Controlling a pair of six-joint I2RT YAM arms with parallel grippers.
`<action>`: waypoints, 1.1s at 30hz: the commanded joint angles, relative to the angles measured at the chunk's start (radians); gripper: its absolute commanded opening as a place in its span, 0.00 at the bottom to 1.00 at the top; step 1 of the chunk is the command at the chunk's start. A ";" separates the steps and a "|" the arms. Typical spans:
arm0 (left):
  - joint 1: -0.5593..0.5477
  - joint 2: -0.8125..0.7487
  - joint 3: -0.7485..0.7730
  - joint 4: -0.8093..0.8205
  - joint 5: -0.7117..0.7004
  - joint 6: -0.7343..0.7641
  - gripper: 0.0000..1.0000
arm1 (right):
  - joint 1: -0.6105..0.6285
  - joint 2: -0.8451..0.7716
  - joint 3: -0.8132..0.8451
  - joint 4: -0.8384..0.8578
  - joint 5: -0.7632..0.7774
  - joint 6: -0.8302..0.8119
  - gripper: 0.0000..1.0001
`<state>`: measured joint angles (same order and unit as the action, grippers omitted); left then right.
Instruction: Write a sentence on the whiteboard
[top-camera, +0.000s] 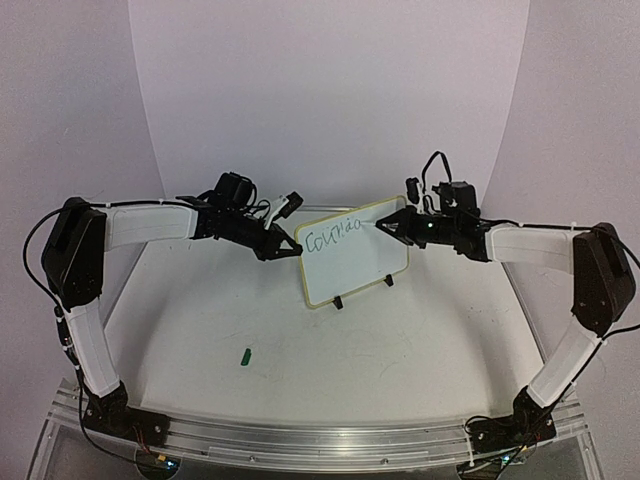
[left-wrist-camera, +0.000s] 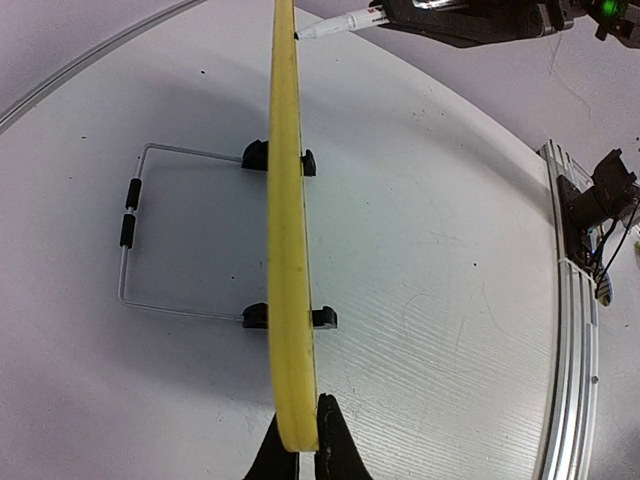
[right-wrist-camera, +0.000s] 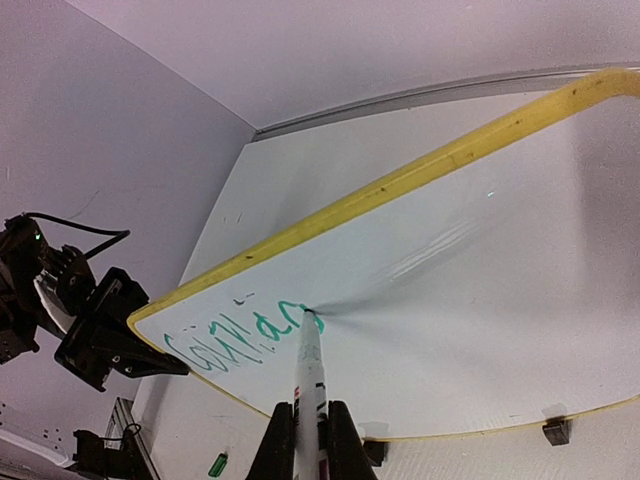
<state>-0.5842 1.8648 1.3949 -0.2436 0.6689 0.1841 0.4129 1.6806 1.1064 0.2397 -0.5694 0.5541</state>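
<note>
The whiteboard (top-camera: 360, 265), white with a yellow rim, stands tilted on black feet at mid-table. Green handwriting, the start of the sentence (top-camera: 332, 236), runs along its upper left. My left gripper (top-camera: 296, 249) is shut on the board's left edge; in the left wrist view the fingers (left-wrist-camera: 300, 418) pinch the yellow rim (left-wrist-camera: 287, 250) edge-on. My right gripper (right-wrist-camera: 311, 410) is shut on a white marker (right-wrist-camera: 311, 375). The marker's tip touches the board (right-wrist-camera: 480, 270) at the end of the green letters (right-wrist-camera: 240, 340).
A small green marker cap (top-camera: 245, 354) lies on the table in front of the left arm. A wire stand (left-wrist-camera: 125, 250) props the board from behind. The aluminium rail (top-camera: 320, 435) with both arm bases runs along the near edge.
</note>
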 joint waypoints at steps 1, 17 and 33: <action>-0.019 0.025 0.031 -0.028 -0.005 0.019 0.00 | -0.005 -0.020 -0.042 0.016 0.019 0.000 0.00; -0.019 0.024 0.032 -0.029 -0.007 0.021 0.00 | -0.005 0.045 -0.038 0.018 -0.004 -0.011 0.00; -0.019 0.031 0.035 -0.028 -0.005 0.019 0.00 | -0.004 0.040 0.018 0.022 -0.103 0.002 0.00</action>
<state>-0.5880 1.8684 1.4006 -0.2442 0.6685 0.1844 0.4129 1.7195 1.0751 0.2311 -0.6357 0.5537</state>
